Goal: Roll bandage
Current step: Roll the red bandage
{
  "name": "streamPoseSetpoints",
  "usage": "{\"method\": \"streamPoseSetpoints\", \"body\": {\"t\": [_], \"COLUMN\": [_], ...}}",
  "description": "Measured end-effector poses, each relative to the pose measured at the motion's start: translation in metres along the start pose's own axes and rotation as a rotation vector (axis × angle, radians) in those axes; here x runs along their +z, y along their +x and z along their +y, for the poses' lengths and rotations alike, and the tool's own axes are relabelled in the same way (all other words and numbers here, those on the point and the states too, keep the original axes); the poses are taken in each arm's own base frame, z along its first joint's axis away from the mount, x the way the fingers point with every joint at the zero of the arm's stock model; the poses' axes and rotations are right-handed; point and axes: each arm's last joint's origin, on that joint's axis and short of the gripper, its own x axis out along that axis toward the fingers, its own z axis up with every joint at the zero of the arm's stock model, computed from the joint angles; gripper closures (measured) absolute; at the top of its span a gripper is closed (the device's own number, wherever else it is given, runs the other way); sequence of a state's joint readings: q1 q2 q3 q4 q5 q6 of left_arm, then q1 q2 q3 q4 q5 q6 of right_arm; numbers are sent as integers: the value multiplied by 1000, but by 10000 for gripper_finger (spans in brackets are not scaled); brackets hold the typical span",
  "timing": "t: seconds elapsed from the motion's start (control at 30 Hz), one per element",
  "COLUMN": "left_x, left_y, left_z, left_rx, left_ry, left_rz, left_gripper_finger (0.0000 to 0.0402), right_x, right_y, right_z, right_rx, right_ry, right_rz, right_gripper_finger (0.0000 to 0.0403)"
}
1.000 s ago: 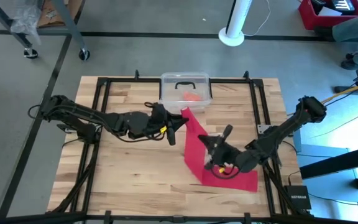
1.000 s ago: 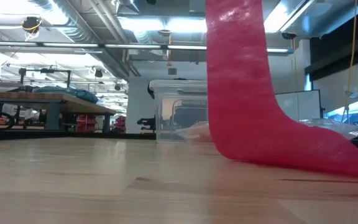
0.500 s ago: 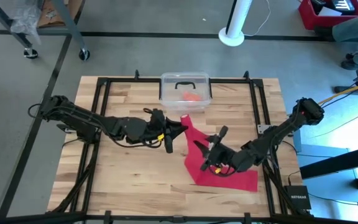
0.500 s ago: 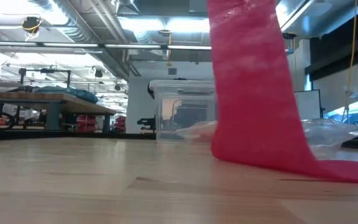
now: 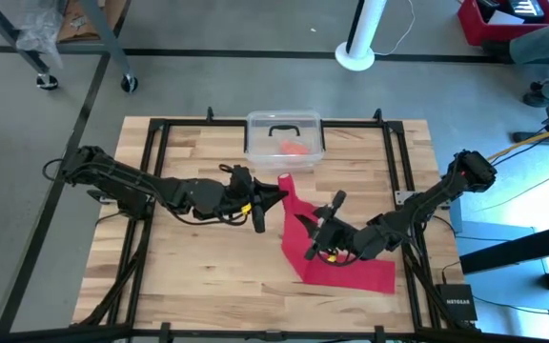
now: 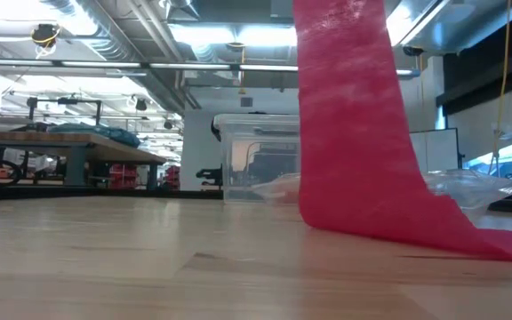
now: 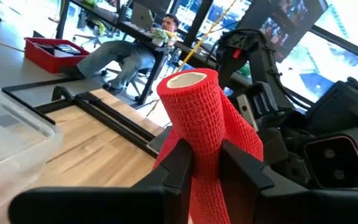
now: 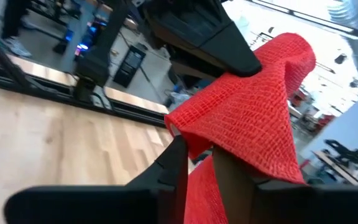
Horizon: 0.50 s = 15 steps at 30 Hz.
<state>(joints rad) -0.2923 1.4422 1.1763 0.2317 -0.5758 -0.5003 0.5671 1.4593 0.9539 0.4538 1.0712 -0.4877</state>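
1. The left arm reaches across the tabletop (image 5: 189,257) toward the clear plastic box (image 5: 285,137) at the far edge, ending just in front of the middle of the box's near side.
2. The left pincer (image 5: 267,198) is pressed together on the bandage (image 5: 305,229); in the left wrist view its two dark fingers (image 7: 178,167) pinch the red cloth just below a rolled end with a white core showing at the top.
3. From that pinch, in front of the box, the bandage runs as a wide red band down and away from the box, ending flat on the tabletop toward the near right corner.
4. In the low view the bandage (image 6: 349,124) hangs from above as a broad band in front of the box (image 6: 258,160) and trails off along the wood.
5. The box holds a small orange-red lump (image 5: 294,149).
6. The right pincer (image 5: 320,229) sits over the middle of the bandage, nearer than the box; in the right wrist view its fingers (image 8: 178,163) close on a fold of the red cloth (image 8: 247,124).
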Motion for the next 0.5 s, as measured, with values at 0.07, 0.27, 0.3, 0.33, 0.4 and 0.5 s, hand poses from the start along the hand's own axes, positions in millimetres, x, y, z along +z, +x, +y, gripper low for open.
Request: {"method": "streamPoseSetpoints", "body": {"t": [0.07,0.27,0.3,0.33,0.4,0.5], "left_x": [0,1,2,3,4,7], "left_y": [0,0,0,0,0,0], "left_z": [0,1,1,1,1,0], "left_rx": [0,17,18,15,20,24], "left_ry": [1,14,23,25,36,46], "left_rz": [1,-14,-21,-26,-38,-65], "left_gripper_finger": [343,343,343,343,343,343], "right_x": [0,-1,1,2,6,11], "right_y": [2,1,-4,-7,-16,-31], "right_z": [-1,0,1,2,2,6], "right_rx": [9,5,-7,-30,-88,-118], "right_ry": [10,35,50,59,69,93], "right_rz": [-5,1,5,14,37,45], "right_gripper_finger": [333,336,336,336,336,334]}}
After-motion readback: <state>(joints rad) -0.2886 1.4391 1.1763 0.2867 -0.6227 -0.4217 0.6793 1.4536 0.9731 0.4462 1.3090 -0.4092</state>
